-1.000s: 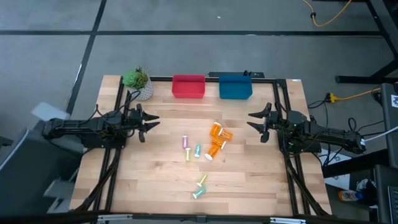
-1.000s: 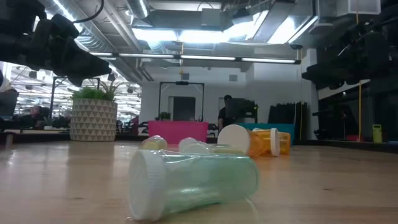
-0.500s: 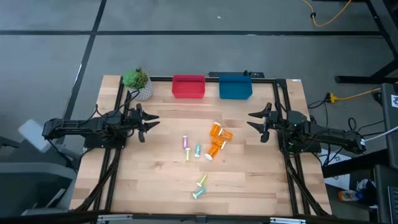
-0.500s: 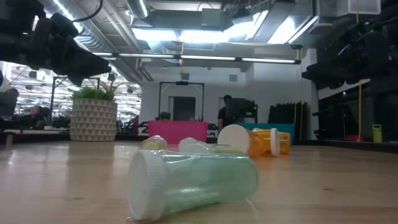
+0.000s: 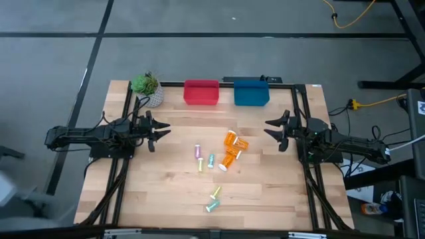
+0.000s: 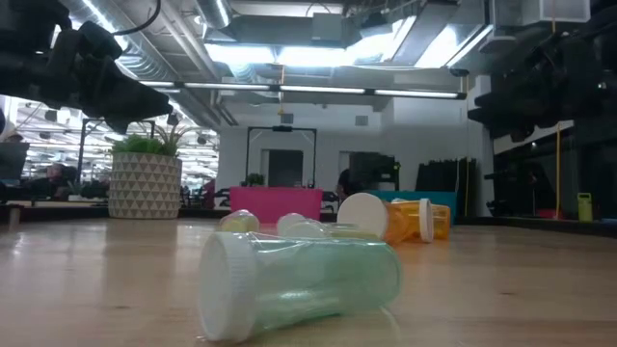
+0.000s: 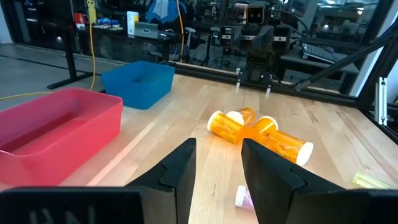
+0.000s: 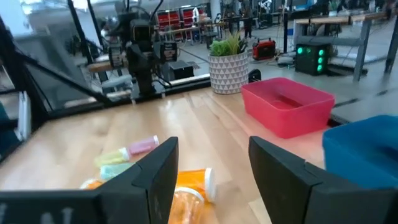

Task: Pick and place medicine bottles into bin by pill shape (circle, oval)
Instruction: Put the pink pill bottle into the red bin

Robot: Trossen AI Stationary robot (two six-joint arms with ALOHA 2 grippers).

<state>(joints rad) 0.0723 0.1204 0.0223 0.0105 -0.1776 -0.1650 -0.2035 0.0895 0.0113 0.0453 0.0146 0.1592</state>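
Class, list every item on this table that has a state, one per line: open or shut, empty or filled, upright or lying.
Left gripper: open, empty.
Right gripper: open, empty.
Red bin: empty.
Blue bin: empty.
Orange bottles: capped, lying in a cluster.
Purple vial: lying.
Teal vial by the front edge: capped, lying.
Potted plant: upright.

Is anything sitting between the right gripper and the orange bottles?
Nothing visible. Bare table lies between the open right gripper and the orange bottles; the red bin and blue bin sit farther back.
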